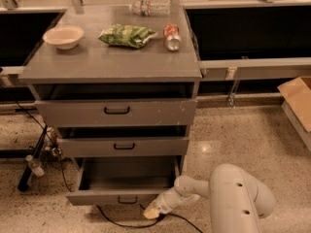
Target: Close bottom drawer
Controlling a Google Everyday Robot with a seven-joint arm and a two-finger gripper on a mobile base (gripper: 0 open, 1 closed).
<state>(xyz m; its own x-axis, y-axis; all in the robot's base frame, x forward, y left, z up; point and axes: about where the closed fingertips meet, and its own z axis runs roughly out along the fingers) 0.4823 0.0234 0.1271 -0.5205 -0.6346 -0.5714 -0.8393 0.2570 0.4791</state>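
The bottom drawer [121, 197] of the grey cabinet stands pulled far out, an empty flat tray with a short front panel and a small black handle [127, 199]. My gripper [151, 211] is low at the floor, just right of and below the drawer's front panel, at its right end. The white arm [233, 198] reaches in from the lower right. The middle drawer [124, 146] and top drawer [116, 111] above stand slightly out.
On the cabinet top [97, 64] lie a bowl [63, 36], a green bag [127, 35], a can [171, 36] and a water bottle [149, 7]. A black cable [116, 222] runs under the drawer. A cardboard box [299, 106] stands at right. A black pole with cables [31, 161] leans at left.
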